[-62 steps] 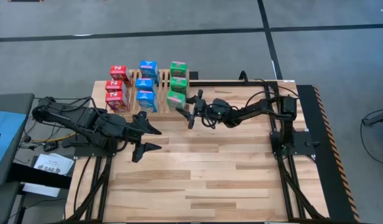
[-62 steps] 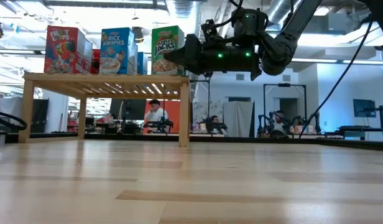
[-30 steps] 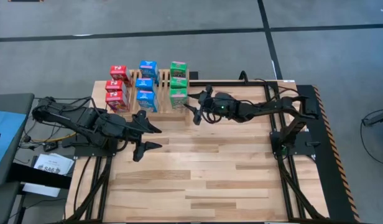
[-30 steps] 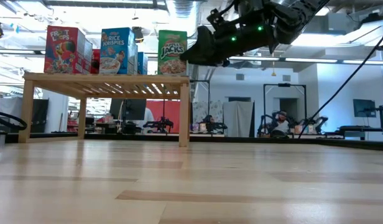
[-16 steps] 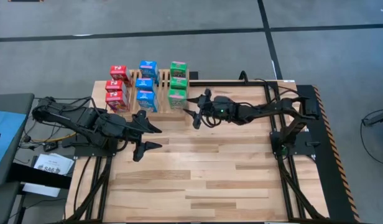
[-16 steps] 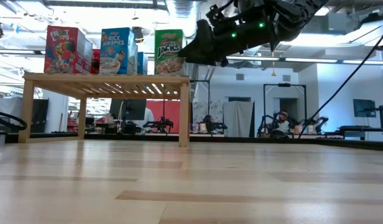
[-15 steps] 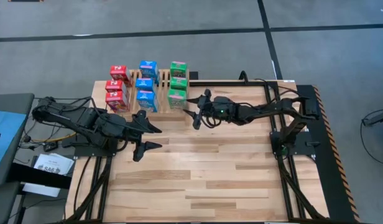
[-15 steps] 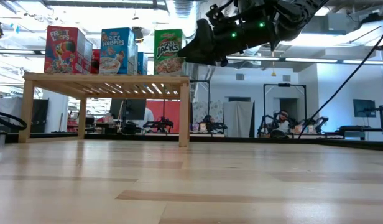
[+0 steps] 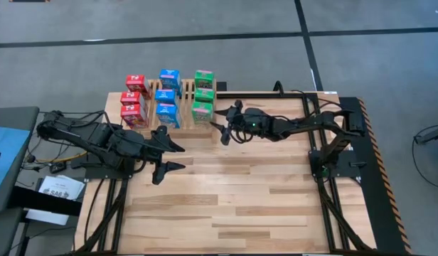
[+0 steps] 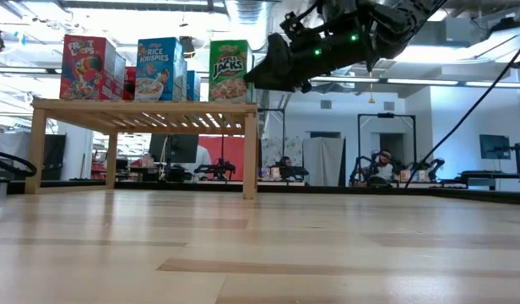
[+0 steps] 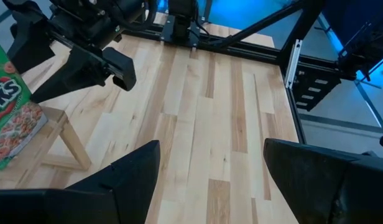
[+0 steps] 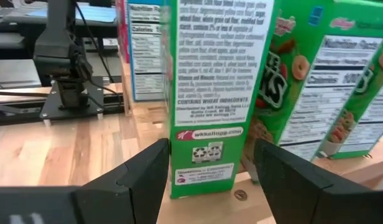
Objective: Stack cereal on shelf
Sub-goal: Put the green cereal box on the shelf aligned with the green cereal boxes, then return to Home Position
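nine cereal boxes are lined up on the shelf at the far edge of the worktop, in red, blue and green rows. the right gripper is held just beside the near green box, fingers apart, nothing held. the left gripper is kept over the worktop, fingers apart, empty.

Both arms are matte black, chunky jointed links with black cables looping off them. The right arm has little green LEDs glowing near the wrist. Left arm has a yellow wire by its base. Fingers are flat, wedge-shaped black plastic.
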`<state>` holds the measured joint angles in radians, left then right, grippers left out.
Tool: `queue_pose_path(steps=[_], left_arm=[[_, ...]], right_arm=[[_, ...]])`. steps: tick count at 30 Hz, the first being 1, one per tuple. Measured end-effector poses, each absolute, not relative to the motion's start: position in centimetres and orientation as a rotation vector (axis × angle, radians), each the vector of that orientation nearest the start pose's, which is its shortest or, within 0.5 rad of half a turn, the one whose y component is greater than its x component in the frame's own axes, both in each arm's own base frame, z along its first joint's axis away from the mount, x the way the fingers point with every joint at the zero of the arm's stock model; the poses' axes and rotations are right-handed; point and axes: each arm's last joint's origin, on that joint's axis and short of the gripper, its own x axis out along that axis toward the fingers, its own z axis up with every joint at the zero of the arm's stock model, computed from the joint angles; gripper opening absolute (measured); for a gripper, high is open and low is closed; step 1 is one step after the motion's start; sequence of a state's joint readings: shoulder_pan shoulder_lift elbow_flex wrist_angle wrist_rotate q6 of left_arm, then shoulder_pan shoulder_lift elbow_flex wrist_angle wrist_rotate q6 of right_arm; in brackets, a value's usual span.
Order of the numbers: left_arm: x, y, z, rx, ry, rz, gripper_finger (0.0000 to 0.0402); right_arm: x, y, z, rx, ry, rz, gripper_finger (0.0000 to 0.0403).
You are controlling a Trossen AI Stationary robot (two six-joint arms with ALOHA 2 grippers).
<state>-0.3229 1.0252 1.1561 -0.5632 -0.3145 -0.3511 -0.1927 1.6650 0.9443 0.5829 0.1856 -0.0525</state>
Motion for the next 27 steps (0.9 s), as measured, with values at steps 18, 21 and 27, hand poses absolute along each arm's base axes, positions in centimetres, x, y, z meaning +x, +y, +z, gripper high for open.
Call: queue_pose_path(steps=[18,21,27], left_arm=[[14.7,-3.9,39.1,-0.185,0.318,0.053,0.0275],[13.9,-3.6,37.6,-0.187,0.312,0.063,0.0275],[12.9,-3.4,34.3,-0.215,0.247,0.019,0.0275]], right_arm=[[29.7,-3.5,30.1,0.0,0.244,-0.284,0.026],[28.2,-2.6,30.5,0.029,0.269,-0.261,0.026],[24.8,-0.9,29.5,0.049,0.217,-0.203,0.026]])
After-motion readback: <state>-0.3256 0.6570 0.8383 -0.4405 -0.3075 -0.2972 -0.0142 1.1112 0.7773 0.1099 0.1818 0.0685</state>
